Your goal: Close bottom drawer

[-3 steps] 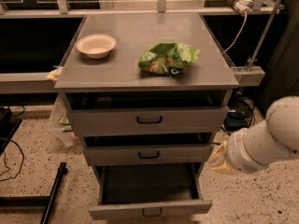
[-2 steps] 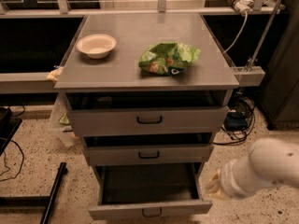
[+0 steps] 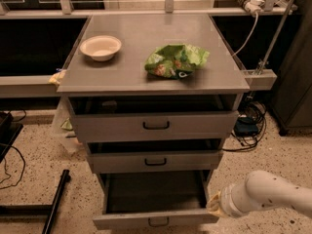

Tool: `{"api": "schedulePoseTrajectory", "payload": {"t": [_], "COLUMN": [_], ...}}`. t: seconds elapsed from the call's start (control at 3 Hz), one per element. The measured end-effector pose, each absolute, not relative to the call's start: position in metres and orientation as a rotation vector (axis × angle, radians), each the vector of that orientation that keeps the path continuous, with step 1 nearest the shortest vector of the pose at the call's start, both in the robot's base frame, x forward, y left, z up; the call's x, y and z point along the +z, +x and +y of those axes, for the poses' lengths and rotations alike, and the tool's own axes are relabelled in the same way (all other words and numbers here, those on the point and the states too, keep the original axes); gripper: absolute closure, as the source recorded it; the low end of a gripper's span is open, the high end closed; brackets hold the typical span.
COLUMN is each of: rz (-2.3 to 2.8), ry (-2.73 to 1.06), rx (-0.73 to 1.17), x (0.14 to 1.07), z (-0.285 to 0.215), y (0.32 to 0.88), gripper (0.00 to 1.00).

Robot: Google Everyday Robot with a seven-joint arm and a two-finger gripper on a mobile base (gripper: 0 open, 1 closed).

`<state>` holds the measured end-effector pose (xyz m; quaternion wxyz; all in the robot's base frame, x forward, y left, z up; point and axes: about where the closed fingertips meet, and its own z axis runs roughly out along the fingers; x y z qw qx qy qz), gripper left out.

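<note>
The bottom drawer [image 3: 122,220] of the grey metal cabinet is pulled far out. Its slim front panel has a small dark loop handle [image 3: 158,222], and its dark inside shows nothing in it. My white arm [image 3: 275,195] reaches in from the lower right. My gripper [image 3: 214,204] is at the arm's yellowish end, next to the drawer's right front corner, at about the height of the drawer's side wall. I cannot tell whether it touches the drawer.
The top drawer [image 3: 156,126] and middle drawer [image 3: 155,161] stand slightly open. A white bowl [image 3: 100,47] and a green snack bag [image 3: 175,60] lie on the cabinet top [image 3: 131,77]. A black pole [image 3: 56,201] lies on the floor at left. Cables [image 3: 248,126] lie at right.
My arm has dropped lower and moved left, bringing the gripper end down beside the bottom drawer's right front corner. The drawers have not moved.
</note>
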<state>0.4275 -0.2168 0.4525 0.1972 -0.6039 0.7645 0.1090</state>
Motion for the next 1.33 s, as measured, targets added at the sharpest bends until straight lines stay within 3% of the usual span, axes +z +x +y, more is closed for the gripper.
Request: {"api": "schedulePoseTrajectory", "payload": {"t": [0.67, 1.33], "rz": [2.157, 2.042], "ry": [-1.641, -1.752], "rx": [0.479, 0.376], "x": [0.362, 0.302], "z": [-0.204, -0.230], "y": [0.416, 0.427], "gripper": [1.00, 1.00]}}
